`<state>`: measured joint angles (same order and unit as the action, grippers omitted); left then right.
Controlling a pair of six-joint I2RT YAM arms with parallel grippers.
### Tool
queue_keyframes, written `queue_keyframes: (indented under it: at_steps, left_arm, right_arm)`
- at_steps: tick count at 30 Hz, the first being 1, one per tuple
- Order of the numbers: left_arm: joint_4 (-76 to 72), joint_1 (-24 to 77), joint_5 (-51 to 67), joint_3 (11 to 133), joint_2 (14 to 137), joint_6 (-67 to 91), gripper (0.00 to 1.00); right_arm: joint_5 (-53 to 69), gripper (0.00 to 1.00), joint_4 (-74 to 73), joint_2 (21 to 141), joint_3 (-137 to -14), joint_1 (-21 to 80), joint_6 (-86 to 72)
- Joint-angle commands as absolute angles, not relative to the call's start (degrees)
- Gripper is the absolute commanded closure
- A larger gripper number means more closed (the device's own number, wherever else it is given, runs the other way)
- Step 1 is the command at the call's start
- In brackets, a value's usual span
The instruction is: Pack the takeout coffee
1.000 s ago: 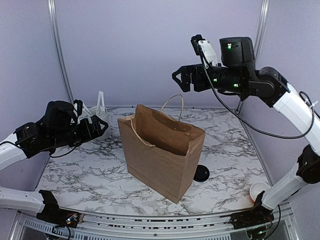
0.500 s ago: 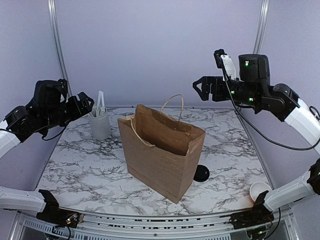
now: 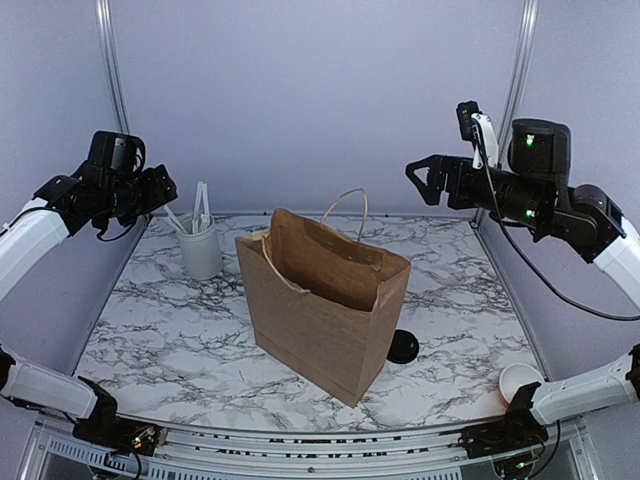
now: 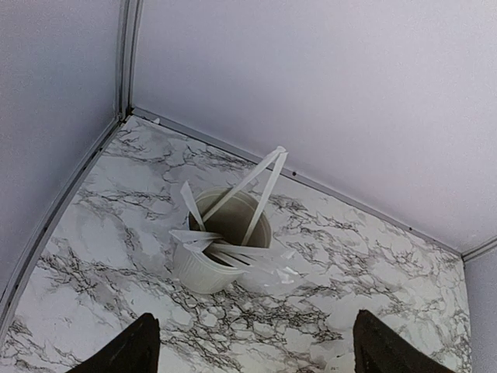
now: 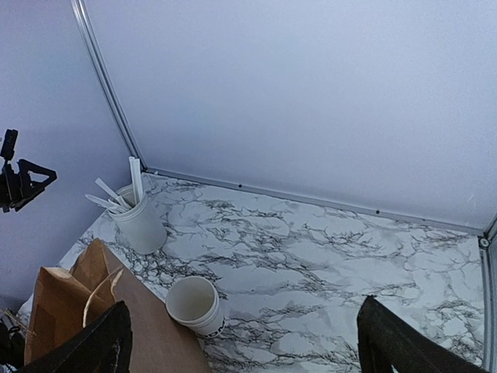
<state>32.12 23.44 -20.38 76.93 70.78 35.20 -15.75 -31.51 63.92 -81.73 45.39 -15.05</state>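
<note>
No lidded white cup with black lettering shows in any view; the takeout coffee is hidden or out of view. The brown paper bag [image 3: 325,300] stands open in the middle of the table, and its edge shows in the right wrist view [image 5: 85,311]. My left gripper [image 3: 160,190] is open and empty, high at the far left above the utensil cup [image 4: 221,249]. My right gripper [image 3: 418,180] is open and empty, high at the far right, up and to the right of the bag. Both wrist views show the jaws spread wide with nothing between them.
A loose black lid [image 3: 403,348] lies by the bag's right foot. A lidless plain white cup [image 5: 194,305] stands behind the bag. Another white cup [image 3: 518,381] sits at the near right corner. The utensil cup [image 3: 200,250] stands at the far left.
My left gripper has risen and pulled back to the far left. My right gripper has moved right, away from above the bag. Both stay open.
</note>
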Motion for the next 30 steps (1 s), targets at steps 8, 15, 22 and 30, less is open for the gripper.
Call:
queue_keyframes:
  at_steps: [8, 15, 22, 30]
  left_arm:
    - [30.96, 16.12, -15.46, 79.29, 80.32, 33.75, 0.33]
    - [28.73, 13.50, -13.62, 78.51, 83.88, 34.45, 0.43]
    - [26.93, 12.57, -11.11, 78.48, 86.65, 35.02, 0.51]
    - [25.11, 12.56, -10.68, 78.31, 89.25, 35.58, 0.57]
  right_arm:
    - [-15.63, 0.02, -30.11, 60.49, -79.70, 45.00, -16.85]
    - [-15.25, 0.02, -30.11, 59.64, -79.28, 45.00, -17.84]
    - [-15.20, 0.02, -30.15, 59.33, -79.29, 44.99, -18.19]
    - [-15.06, 0.03, -29.97, 59.24, -79.21, 45.01, -18.46]
